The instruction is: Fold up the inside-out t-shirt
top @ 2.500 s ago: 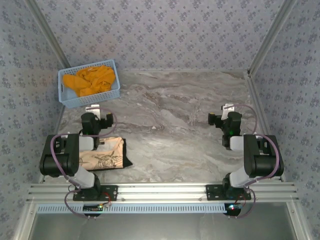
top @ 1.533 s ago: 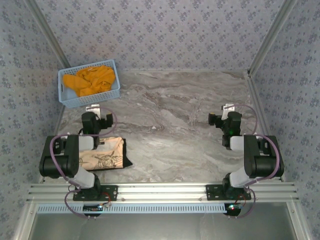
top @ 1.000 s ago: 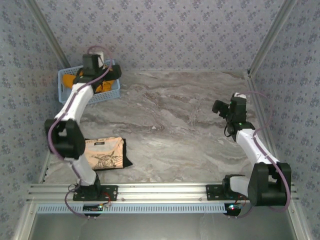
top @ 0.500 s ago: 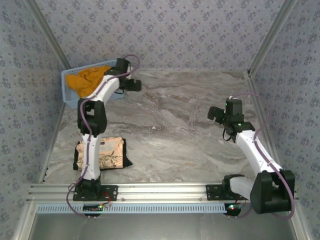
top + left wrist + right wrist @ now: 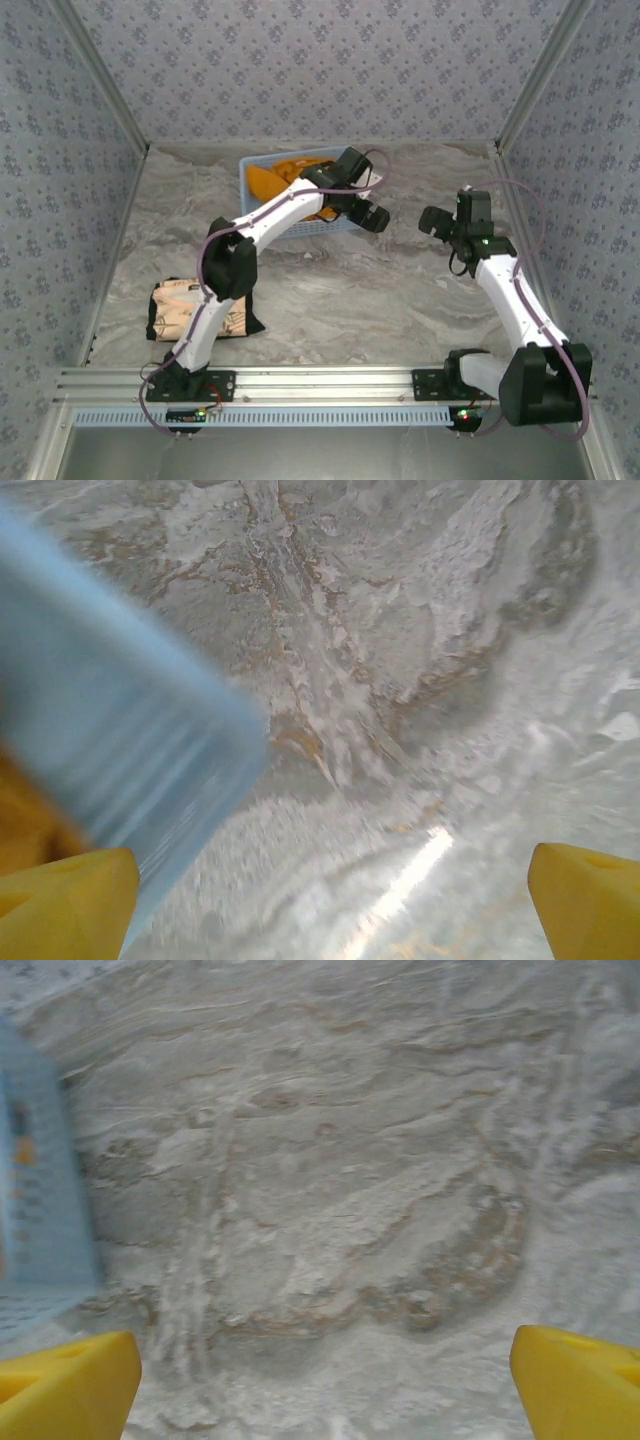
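Note:
The orange-yellow t-shirt (image 5: 265, 181) lies bunched in a blue basket (image 5: 296, 226) at the back middle of the table. My left arm reaches over the basket, and my left gripper (image 5: 368, 213) hangs just past its right end. In the left wrist view the left gripper (image 5: 330, 912) is open, with bare marble between its yellow fingertips (image 5: 66, 901). The blurred basket (image 5: 110, 740) passes beside the left finger, and a bit of orange cloth (image 5: 12, 825) shows at the edge. My right gripper (image 5: 440, 221) (image 5: 325, 1385) is open over bare table right of the basket (image 5: 40, 1210).
A beige cloth with a dark line drawing and black edge (image 5: 200, 309) lies folded at the front left, near the left arm's base. Patterned walls close in the table on three sides. Grey marble table (image 5: 400, 300) stretches between the basket and the front rail.
The basket with the t-shirt has shifted from the back left corner to the back middle, and the left arm has swung right with it. The right gripper has moved little.

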`<state>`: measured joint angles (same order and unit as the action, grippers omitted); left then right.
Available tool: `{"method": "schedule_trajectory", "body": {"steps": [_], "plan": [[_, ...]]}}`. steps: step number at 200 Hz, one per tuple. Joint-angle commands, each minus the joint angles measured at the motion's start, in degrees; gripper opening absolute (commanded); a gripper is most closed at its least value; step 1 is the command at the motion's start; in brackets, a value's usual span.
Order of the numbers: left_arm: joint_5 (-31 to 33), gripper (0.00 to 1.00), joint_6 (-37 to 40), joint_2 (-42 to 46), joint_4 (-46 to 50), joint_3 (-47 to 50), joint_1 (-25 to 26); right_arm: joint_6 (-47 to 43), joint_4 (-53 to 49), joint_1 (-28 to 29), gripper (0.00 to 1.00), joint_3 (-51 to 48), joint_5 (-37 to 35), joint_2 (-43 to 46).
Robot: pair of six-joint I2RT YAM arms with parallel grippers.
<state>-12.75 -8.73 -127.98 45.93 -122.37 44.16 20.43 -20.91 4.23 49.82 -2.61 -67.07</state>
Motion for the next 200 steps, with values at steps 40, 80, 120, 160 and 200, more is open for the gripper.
{"method": "schedule_trajectory", "body": {"steps": [40,80,120,160,200], "plan": [[3.67,1.00,-11.61,37.86,-1.97,30.17,-15.00,-7.09,-4.82,9.15,0.84,14.27,10.56,-20.07],[4.97,1.00,-15.76,51.43,-3.13,51.32,-26.76,-5.49,-6.88,10.11,0.65,25.98,13.69,-34.43],[2.77,0.99,-18.94,56.51,-3.06,63.08,-26.68,-1.15,-9.93,10.65,0.33,32.44,6.19,-42.55],[6.54,0.98,-32.71,60.37,-6.73,77.54,-21.64,5.41,-11.50,7.13,0.22,29.34,-1.87,-38.44],[9.76,0.98,-35.35,65.24,-9.22,86.88,-25.83,11.45,-10.00,-1.43,0.19,16.32,-5.15,-28.29]]}}
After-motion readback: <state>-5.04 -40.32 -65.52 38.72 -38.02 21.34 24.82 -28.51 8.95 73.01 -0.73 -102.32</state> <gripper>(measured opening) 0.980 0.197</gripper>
